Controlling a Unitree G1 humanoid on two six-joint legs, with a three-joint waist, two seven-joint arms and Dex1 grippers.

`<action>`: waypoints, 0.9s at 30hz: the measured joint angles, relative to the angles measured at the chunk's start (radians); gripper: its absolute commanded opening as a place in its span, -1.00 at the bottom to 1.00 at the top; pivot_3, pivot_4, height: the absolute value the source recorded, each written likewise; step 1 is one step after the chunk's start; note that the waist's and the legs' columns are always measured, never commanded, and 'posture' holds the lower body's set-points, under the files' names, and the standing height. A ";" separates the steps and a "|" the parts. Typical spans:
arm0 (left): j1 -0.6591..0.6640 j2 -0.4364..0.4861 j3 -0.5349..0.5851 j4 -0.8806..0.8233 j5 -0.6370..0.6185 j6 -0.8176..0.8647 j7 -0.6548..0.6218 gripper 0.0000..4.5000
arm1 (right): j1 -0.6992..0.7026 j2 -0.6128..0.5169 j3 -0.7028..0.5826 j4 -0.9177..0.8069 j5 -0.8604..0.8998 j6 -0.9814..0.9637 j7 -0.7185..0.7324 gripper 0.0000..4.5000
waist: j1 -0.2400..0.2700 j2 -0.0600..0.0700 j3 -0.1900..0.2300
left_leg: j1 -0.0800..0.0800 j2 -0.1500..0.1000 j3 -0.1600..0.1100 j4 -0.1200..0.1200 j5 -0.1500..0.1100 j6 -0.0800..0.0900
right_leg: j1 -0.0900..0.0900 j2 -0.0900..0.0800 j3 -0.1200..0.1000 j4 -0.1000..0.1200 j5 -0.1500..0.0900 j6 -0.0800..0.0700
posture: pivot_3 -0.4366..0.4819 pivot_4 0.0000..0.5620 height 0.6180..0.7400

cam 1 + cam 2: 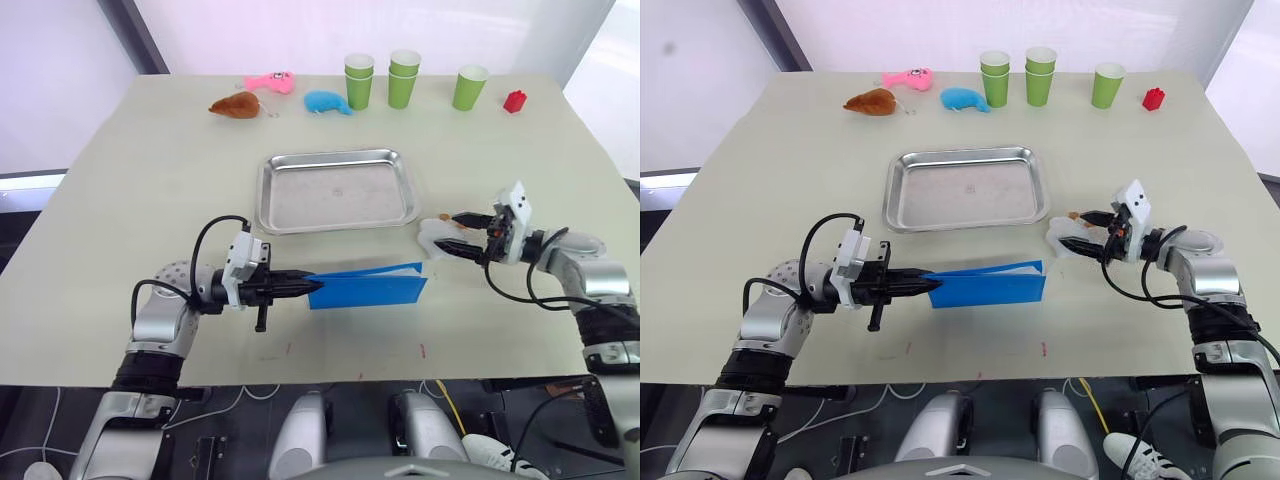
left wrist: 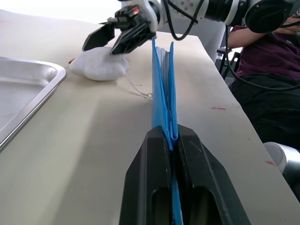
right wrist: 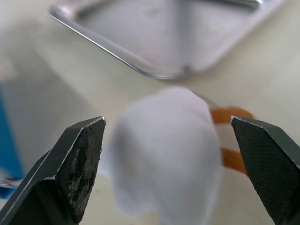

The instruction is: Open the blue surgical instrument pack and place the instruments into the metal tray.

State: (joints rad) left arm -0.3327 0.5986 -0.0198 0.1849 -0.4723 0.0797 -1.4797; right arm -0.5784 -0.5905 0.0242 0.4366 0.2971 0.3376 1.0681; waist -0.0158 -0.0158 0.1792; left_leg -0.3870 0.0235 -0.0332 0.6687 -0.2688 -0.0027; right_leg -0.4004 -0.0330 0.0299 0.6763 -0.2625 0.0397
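From the head camera, the left gripper (image 1: 300, 287) is clamped on the near-left edge of the blue surgical instrument pack (image 1: 367, 287), which lies just in front of the empty metal tray (image 1: 337, 190), so it should peel the flap steadily; the left wrist view shows the fingers (image 2: 147, 183) pinching that flap; in the right wrist view the right gripper (image 3: 171, 161) spreads wide around a white wad (image 3: 171, 164), possibly gauze, with orange loops (image 3: 232, 136) between its fingers.

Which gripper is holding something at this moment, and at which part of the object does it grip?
The left gripper is shut on the blue surgical instrument pack, pinching its near end edge. The right gripper is open and holds nothing.
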 measured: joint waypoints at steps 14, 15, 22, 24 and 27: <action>-0.006 0.000 -0.002 0.003 0.003 0.000 0.001 -1.00 | 0.049 -0.002 -0.054 -0.088 0.066 0.124 0.015 -0.99 | 0.001 0.000 0.000 | 0.000 0.000 -0.001 0.000 0.000 0.000 | 0.000 0.000 0.000 0.000 0.000 0.000 | -0.05 -0.47 1.00; -0.007 0.000 -0.002 0.004 0.003 0.000 0.001 -1.00 | 0.055 -0.008 -0.066 -0.097 0.076 0.133 0.017 -0.99 | 0.001 0.000 0.000 | 0.000 0.000 0.000 0.000 0.000 0.000 | 0.000 0.000 0.000 0.000 0.000 0.000 | -0.05 -0.47 1.00; -0.045 0.001 -0.013 0.041 0.012 0.000 -0.004 -1.00 | 0.093 -0.074 -0.219 -0.253 0.252 0.281 0.018 -0.99 | 0.001 0.000 0.000 | -0.001 0.000 -0.001 0.000 0.000 0.000 | 0.000 0.000 -0.001 0.000 0.000 0.000 | -0.05 -0.47 1.00; -0.055 0.001 -0.020 0.046 0.014 -0.001 -0.005 -1.00 | 0.094 -0.077 -0.255 -0.292 0.307 0.337 0.009 -0.99 | 0.001 0.000 0.000 | -0.001 0.000 -0.001 0.000 0.000 0.000 | 0.000 0.000 -0.001 0.000 0.000 0.000 | -0.05 -0.47 1.00; -0.064 0.000 -0.024 0.055 0.017 -0.004 -0.009 -1.00 | 0.093 -0.080 -0.292 -0.346 0.387 0.417 -0.021 -0.99 | 0.001 0.000 0.000 | -0.001 0.000 -0.001 0.000 0.000 0.000 | 0.000 0.000 -0.001 0.000 0.000 0.000 | -0.05 -0.47 1.00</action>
State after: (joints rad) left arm -0.3963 0.5990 -0.0440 0.2404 -0.4555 0.0754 -1.4887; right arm -0.4853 -0.6708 -0.2681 0.0906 0.6840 0.7545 1.0472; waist -0.0153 -0.0154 0.1794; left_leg -0.3880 0.0235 -0.0342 0.6687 -0.2688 -0.0026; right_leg -0.4005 -0.0328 0.0293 0.6761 -0.2625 0.0397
